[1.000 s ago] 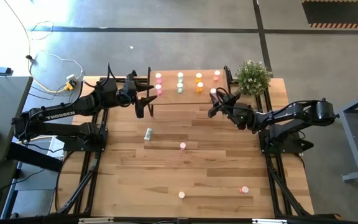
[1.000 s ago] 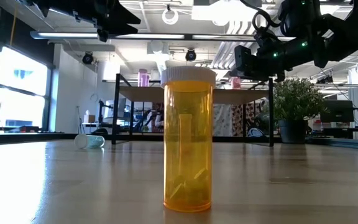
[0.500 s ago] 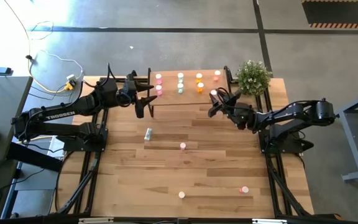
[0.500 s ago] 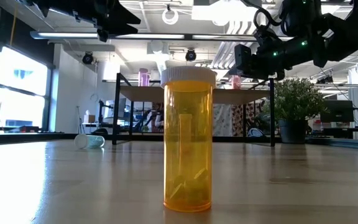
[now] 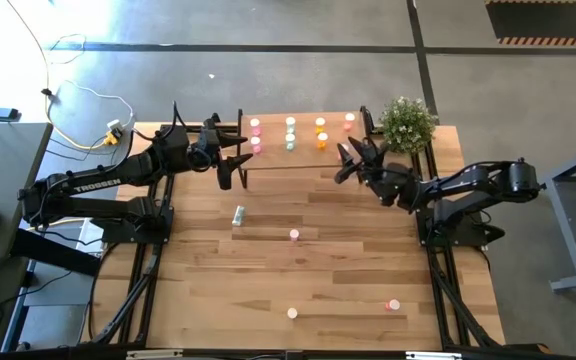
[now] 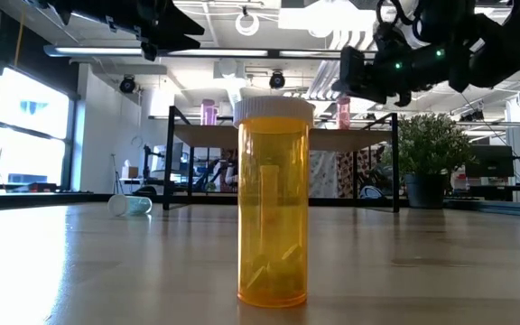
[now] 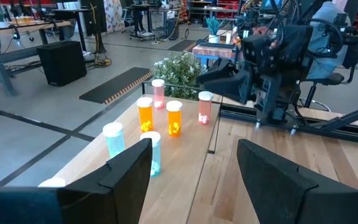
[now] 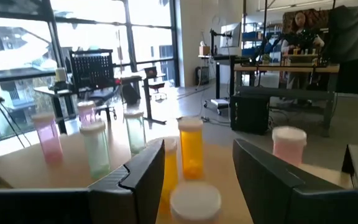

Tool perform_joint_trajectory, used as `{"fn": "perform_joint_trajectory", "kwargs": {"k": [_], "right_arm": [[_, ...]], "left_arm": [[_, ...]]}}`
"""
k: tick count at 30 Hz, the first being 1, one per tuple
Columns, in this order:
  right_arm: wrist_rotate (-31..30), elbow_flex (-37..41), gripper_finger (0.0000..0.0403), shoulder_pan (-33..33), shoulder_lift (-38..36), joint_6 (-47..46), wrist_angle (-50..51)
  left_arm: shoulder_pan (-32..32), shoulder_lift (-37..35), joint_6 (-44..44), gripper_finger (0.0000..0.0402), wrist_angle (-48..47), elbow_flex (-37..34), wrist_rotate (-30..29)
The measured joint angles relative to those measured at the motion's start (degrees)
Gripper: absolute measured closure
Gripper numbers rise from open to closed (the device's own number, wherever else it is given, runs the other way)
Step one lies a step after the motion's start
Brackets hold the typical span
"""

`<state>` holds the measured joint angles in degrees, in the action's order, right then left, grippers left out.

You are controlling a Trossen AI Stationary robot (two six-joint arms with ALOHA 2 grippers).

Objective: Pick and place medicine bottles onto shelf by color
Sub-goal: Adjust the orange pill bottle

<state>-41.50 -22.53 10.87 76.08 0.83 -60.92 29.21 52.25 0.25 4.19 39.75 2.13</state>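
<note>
Right gripper (image 5: 346, 160) stands over the shelf (image 5: 303, 150), fingers spread wide around nothing, a pink bottle (image 8: 289, 144) standing beside them. Best withdrawn straight up, clear of neighbouring caps. Left gripper (image 5: 240, 160) waits alongside, fingers wide, empty.

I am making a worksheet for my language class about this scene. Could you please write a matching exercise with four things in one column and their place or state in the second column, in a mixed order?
Things:
1. potted plant
2. pale green bottle
3. orange bottle
4. left gripper

Places or states:
A. open, in the air by the left end of the shelf
B. lying on its side on the tabletop
C. standing upright, closest to the low camera
D. at the far right corner of the table

Pairs: 1-D, 2-B, 3-C, 4-A
</note>
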Motion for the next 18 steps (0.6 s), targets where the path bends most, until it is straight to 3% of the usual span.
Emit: {"fn": "perform_joint_trajectory", "kwargs": {"k": [5,18], "right_arm": [[2.2,-5.8,0.0221,0.0,-2.0,0.7,5.8],[3.0,-31.4,0.0221,2.1,-8.7,0.6,53.3]], "left_arm": [[0.0,0.0,-0.1,0.0177,-0.5,0.0,0.0],[-0.1,0.0,-1.6,0.0177,-17.0,0.0,2.8]]}}
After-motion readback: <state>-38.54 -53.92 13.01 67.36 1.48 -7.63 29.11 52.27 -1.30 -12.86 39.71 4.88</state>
